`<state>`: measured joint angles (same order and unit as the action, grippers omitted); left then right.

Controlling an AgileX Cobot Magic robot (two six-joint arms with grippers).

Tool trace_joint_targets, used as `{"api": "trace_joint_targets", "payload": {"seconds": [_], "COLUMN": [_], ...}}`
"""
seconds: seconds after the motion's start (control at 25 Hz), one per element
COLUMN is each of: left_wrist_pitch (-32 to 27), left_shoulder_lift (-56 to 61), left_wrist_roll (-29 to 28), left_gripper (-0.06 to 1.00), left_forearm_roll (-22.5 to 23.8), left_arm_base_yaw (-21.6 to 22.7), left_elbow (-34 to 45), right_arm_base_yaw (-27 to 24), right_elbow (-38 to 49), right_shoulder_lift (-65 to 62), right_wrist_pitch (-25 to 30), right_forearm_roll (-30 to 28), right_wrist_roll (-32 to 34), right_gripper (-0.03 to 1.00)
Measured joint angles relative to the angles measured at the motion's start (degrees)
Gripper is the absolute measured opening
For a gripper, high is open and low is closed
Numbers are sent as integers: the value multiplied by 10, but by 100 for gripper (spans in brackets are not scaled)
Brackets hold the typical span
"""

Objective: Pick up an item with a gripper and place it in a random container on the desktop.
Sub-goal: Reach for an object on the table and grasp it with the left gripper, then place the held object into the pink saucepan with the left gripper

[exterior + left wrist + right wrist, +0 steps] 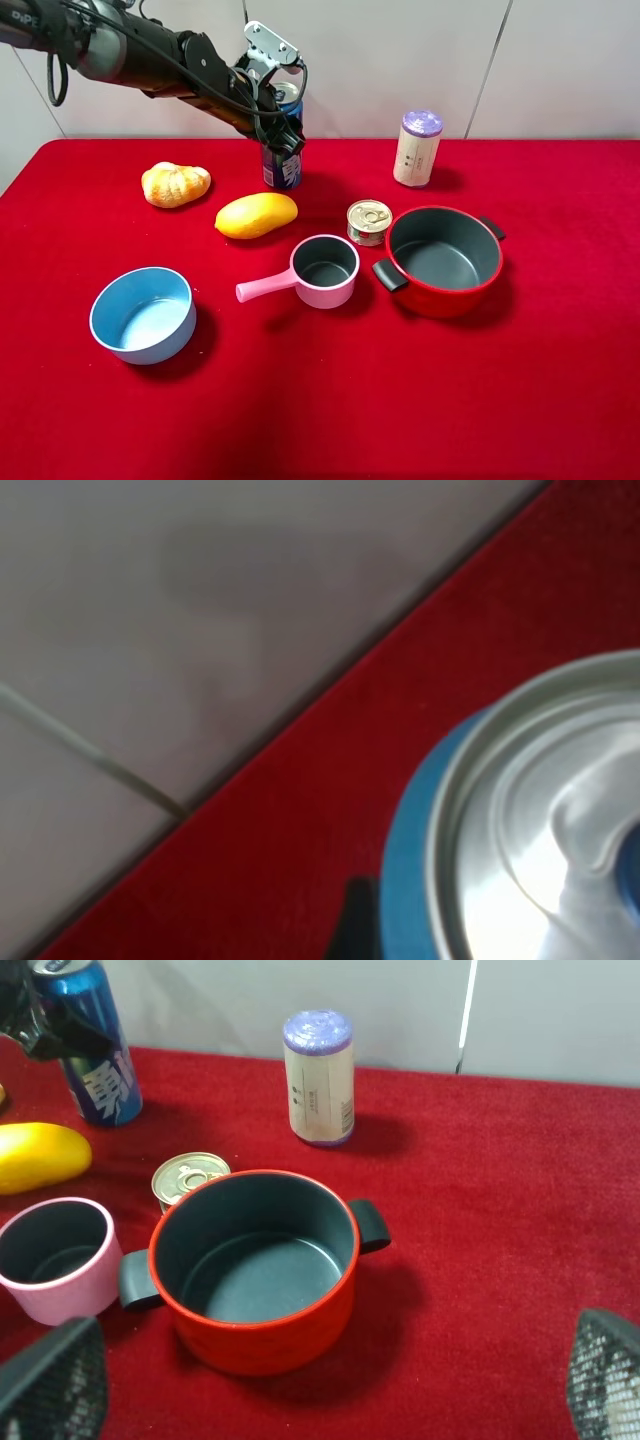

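Observation:
The tall blue drink can (283, 168) stands upright on the red desktop (400, 410) near its back edge. My left gripper (283, 135) is closed round the can's upper part, fingers against its side. The left wrist view shows the can's silver top (520, 830) close up, with one black fingertip (357, 920) beside it. The can (95, 1070) and left gripper (45, 1025) also show in the right wrist view. The pale pink saucepan (335, 293) sits in front of the can, handle pointing left, empty. My right gripper (330, 1390) is open and empty, above the cloth in front of the red pot.
A red two-handled pot (443, 295) stands right of the saucepan, with a short tin (369, 220) between them at the back. A cream cylinder with purple cap (417, 148) is at the back right. A mango (256, 215), a bread roll (175, 184) and a light blue bowl (150, 350) lie left.

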<state>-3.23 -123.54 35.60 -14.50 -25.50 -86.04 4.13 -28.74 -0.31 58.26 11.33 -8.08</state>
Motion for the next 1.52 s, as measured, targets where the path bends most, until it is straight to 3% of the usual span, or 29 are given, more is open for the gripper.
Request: {"api": "trace_joint_targets", "payload": {"seconds": [0.8, 1.24, 1.52], "left_wrist_pitch": [-11, -99, -113], "left_shoulder_lift": [2, 53, 81], "left_wrist_roll": [-1, -15, -16], "left_gripper": [67, 66, 66], "left_forearm_roll": [-1, 1, 3], "left_arm_base_yaw": [-1, -1, -1], "left_elbow": [-1, 4, 4], "right_arm_base_yaw": [0, 0, 0], "right_elbow": [0, 0, 0], "right_shoulder_lift": [0, 0, 0], "right_wrist_pitch": [0, 0, 0], "right_forearm_roll": [0, 0, 0], "right_wrist_roll": [0, 0, 0], "right_gripper": [69, 69, 69]}}
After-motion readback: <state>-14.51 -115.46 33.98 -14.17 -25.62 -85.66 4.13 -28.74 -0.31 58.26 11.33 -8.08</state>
